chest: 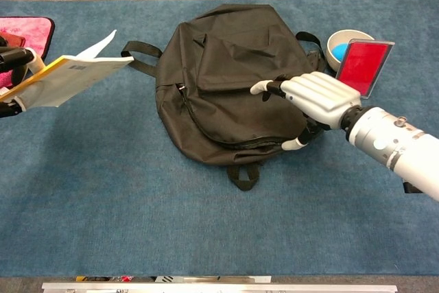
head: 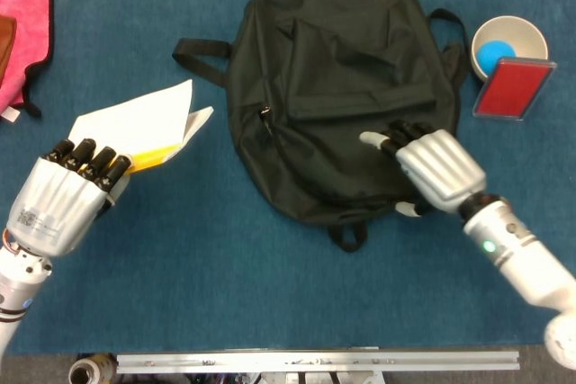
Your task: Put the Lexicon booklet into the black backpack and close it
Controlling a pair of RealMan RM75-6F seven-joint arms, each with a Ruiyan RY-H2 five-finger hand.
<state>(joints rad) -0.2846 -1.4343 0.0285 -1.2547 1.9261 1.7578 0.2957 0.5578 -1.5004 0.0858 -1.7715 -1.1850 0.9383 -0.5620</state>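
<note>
The black backpack (head: 346, 87) (chest: 236, 84) lies flat in the middle of the blue table, its zipper running along the left and lower side. The Lexicon booklet (head: 144, 123) (chest: 68, 73), white with a yellow edge, is held above the table left of the backpack by my left hand (head: 72, 195) (chest: 10, 77). My right hand (head: 432, 168) (chest: 309, 101) hovers over the backpack's lower right part, fingers spread, holding nothing; I cannot tell whether it touches the fabric.
A white bowl (head: 531, 38) (chest: 339, 39) with a blue ball stands at the right, a red card (head: 513, 87) (chest: 361, 68) leaning against it. A pink cloth (head: 22, 29) (chest: 27, 29) lies at the far left. A metal rail (head: 315, 361) runs along the table's front edge.
</note>
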